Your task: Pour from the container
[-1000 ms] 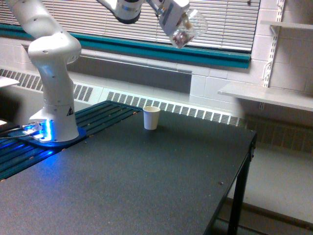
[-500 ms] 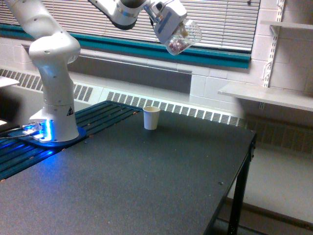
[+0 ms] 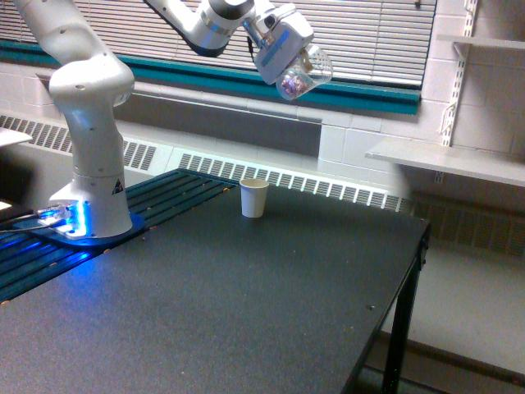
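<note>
From my station, starting at the exterior view's left, I see the arm's white base (image 3: 90, 185) bolted at the desk's (image 3: 246, 312) far-left edge, blue light glowing at its foot. The arm's upper links run up and out of the top of the picture, so I cannot follow the whole arm.

Moving right, the gripper (image 3: 283, 53) hangs high above the desk, in front of the window blinds (image 3: 369, 33). It is closed around the container (image 3: 302, 74), a small clear rounded cup held tilted, with reddish-brown bits gathered inside. Below it and a little to the left, well apart, a white paper cup (image 3: 254, 198) stands upright near the desk's back edge.

I judge the container light, rigid and smooth-walled, probably fragile if it is glass, so it could slip or crack under a careless squeeze. A hold across its middle, clear of the rim, looks best for pouring. The loose bits will likely tumble out suddenly once the tilt is steep enough.

Some things I cannot make out: the fingers themselves are hidden behind the gripper body, the container's mouth and its exact facing are blurred, and I cannot count the bits. To the right, a wall shelf (image 3: 443, 160) is cut off by the frame.
</note>
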Robot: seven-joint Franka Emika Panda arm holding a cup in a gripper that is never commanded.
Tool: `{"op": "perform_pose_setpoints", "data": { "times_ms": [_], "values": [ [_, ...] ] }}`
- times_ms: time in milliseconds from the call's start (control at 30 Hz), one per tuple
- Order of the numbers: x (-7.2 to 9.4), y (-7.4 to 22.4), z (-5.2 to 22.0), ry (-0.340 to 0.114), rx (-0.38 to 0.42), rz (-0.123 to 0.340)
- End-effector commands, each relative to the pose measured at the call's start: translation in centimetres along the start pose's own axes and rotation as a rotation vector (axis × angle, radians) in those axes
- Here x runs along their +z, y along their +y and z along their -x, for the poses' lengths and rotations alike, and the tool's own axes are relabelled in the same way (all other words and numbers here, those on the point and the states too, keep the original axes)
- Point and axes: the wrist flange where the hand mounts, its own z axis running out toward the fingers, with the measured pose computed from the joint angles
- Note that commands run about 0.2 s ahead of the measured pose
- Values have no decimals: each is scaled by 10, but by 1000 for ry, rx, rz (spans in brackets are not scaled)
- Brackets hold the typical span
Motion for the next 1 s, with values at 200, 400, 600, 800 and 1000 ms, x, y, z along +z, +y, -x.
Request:
{"op": "perform_pose_setpoints", "data": {
  "times_ms": [200,400,600,800,1000],
  "values": [
    [14,3,19,-30,8,15],
    [23,8,33,-55,-8,39],
    [31,8,45,-71,-27,68],
    [32,5,50,-76,-42,84],
    [31,7,50,-71,-39,91]
  ]
}}
